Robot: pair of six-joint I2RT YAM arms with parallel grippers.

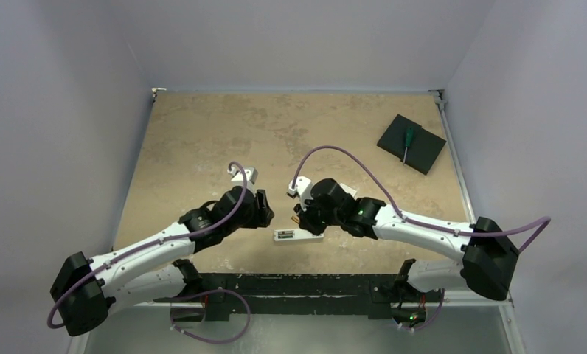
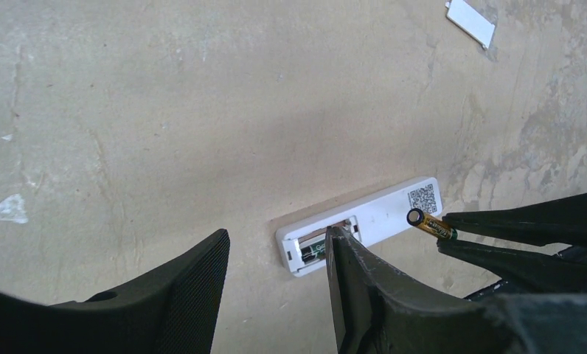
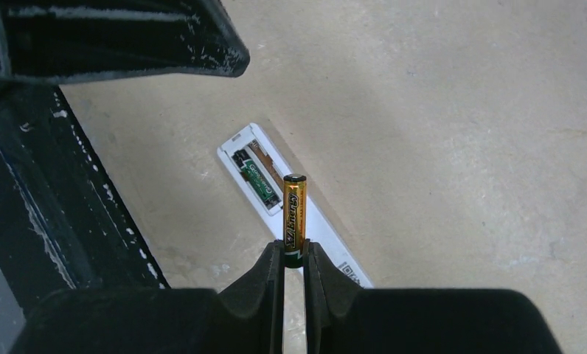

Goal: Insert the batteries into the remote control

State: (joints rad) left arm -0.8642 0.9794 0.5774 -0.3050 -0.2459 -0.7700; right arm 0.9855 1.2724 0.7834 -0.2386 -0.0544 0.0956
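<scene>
The white remote control (image 1: 298, 236) lies back-up near the table's front edge, its battery recess uncovered. One dark green-black battery (image 2: 314, 251) sits in the recess, seen also in the right wrist view (image 3: 255, 179). My right gripper (image 3: 294, 254) is shut on the lower end of the gold-orange battery (image 3: 293, 214), which hangs above the remote (image 3: 326, 234), just short of the recess. From the left wrist, that battery (image 2: 431, 225) hovers by the remote's QR-code end. My left gripper (image 2: 276, 243) is open beside the remote's recess end. One fingertip (image 2: 335, 236) overlaps the recess edge; whether it touches I cannot tell.
A black square pad (image 1: 411, 144) carrying a green-handled screwdriver (image 1: 407, 140) sits at the back right. A small white cover plate (image 2: 471, 21) lies farther out on the table. The black base rail (image 1: 290, 284) runs along the near edge, and walls enclose the table.
</scene>
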